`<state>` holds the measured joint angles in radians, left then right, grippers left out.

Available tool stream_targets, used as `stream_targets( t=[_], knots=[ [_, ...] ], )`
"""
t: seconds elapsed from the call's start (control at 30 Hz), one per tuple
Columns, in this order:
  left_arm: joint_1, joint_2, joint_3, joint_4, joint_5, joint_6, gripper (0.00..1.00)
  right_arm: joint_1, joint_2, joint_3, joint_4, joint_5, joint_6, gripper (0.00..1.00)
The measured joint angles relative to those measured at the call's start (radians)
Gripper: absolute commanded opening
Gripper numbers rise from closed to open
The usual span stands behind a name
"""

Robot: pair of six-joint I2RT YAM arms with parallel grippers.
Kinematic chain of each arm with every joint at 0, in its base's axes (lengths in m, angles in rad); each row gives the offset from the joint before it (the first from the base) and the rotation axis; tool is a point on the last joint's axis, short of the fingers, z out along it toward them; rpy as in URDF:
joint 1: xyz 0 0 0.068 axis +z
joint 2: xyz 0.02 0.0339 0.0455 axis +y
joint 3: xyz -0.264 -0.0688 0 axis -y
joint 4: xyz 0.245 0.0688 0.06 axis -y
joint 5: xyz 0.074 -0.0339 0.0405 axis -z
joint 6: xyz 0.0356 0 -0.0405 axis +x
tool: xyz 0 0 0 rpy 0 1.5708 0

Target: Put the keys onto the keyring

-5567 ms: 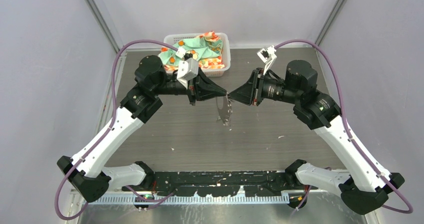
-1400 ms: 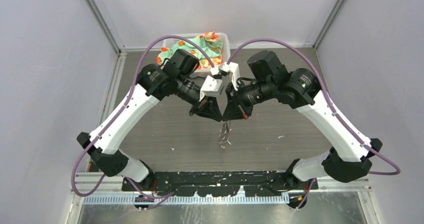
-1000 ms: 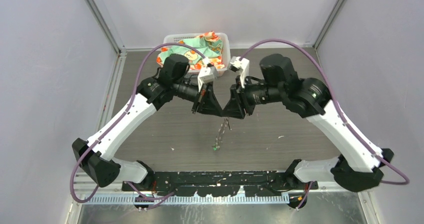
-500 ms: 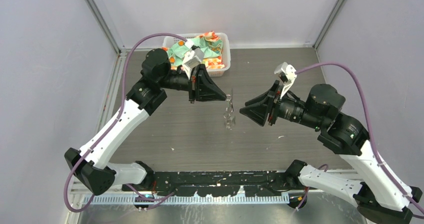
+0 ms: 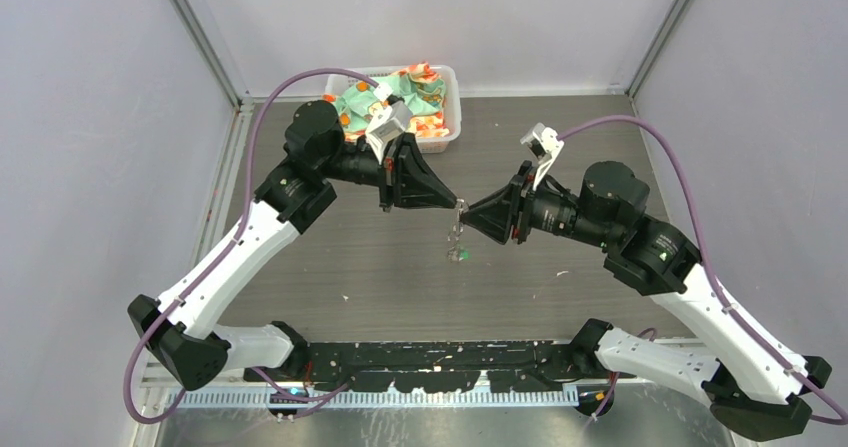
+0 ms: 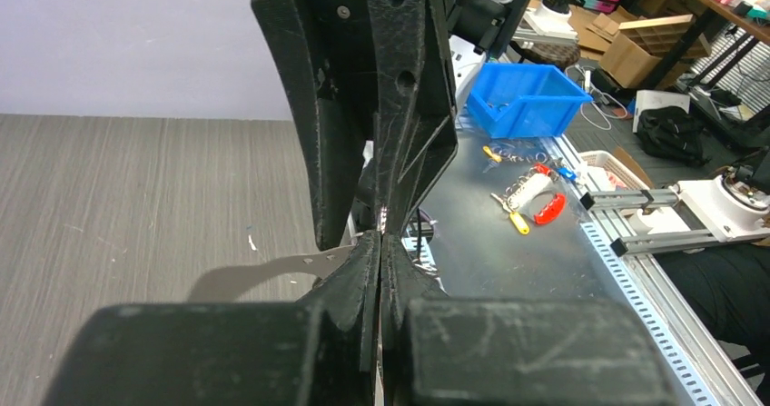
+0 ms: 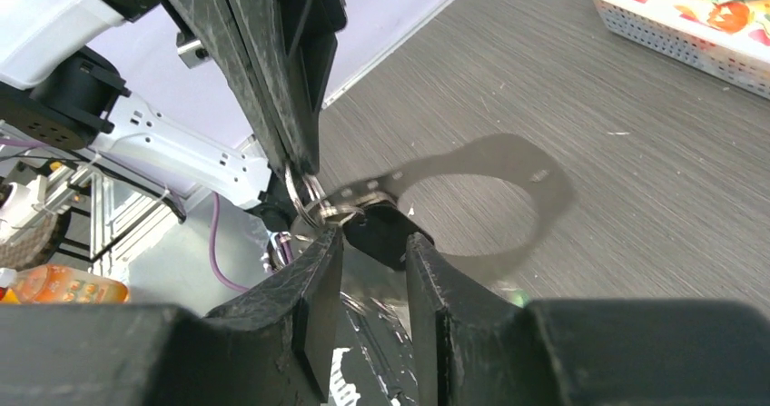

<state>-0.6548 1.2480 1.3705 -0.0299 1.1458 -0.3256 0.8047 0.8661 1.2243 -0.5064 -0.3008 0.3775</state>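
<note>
My left gripper (image 5: 450, 203) is shut on the silver keyring (image 5: 457, 225) and holds it above the middle of the table. A thin sliver of metal shows between its pressed fingertips (image 6: 380, 235). The ring's coils (image 7: 310, 202) hang just under the left fingers (image 7: 272, 79). My right gripper (image 5: 471, 215) meets it from the right. Its jaws (image 7: 372, 233) stand a little apart, around the black head of a key (image 7: 386, 240) that touches the ring. The green key (image 5: 460, 255) dangles below, a green blur (image 7: 518, 292) in the right wrist view.
A white basket (image 5: 447, 133) holding a patterned cloth (image 5: 395, 92) stands at the back of the table, also seen as the basket (image 7: 672, 43) in the right wrist view. Beyond the near edge a metal bench carries a blue bin (image 6: 527, 97) and tagged keys (image 6: 531, 202).
Half a second ago the right gripper was drawn back to the right, clear of the ring. It has moved in and opened a little wider around the black key. The left arm has barely shifted.
</note>
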Motion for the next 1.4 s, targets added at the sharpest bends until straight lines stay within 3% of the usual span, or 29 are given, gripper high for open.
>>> stream_targets(
  t=[0.43, 0.63, 0.77, 0.87, 0.93, 1.03, 1.17, 1.4],
  knots=[
    [-0.019, 0.000, 0.006, -0.011, 0.037, 0.045, 0.00, 0.000, 0.054, 0.000, 0.090, -0.054, 0.024, 0.28],
    [0.008, -0.005, -0.014, -0.039, 0.039, 0.083, 0.00, 0.000, 0.041, -0.001, 0.069, -0.035, 0.017, 0.42],
    [0.100, -0.003, -0.046, -0.089, 0.029, 0.120, 0.39, 0.000, 0.015, -0.040, 0.043, 0.010, 0.002, 0.52],
    [0.200, 0.026, -0.041, -0.203, 0.016, 0.209, 0.57, 0.000, 0.011, -0.096, 0.023, 0.041, -0.006, 0.73],
    [0.263, 0.076, 0.000, -0.357, -0.013, 0.320, 0.72, 0.000, 0.024, -0.144, 0.021, 0.050, 0.000, 0.78],
    [0.337, 0.171, 0.081, -0.586, -0.072, 0.472, 0.87, 0.001, 0.072, -0.238, 0.051, 0.053, 0.006, 0.80],
    [0.418, 0.278, 0.191, -0.841, -0.177, 0.597, 0.98, 0.037, 0.232, -0.332, 0.111, 0.064, 0.000, 0.82],
    [0.492, 0.347, 0.342, -1.166, -0.452, 0.710, 1.00, 0.188, 0.639, -0.243, 0.167, 0.162, -0.139, 0.84]
  ],
)
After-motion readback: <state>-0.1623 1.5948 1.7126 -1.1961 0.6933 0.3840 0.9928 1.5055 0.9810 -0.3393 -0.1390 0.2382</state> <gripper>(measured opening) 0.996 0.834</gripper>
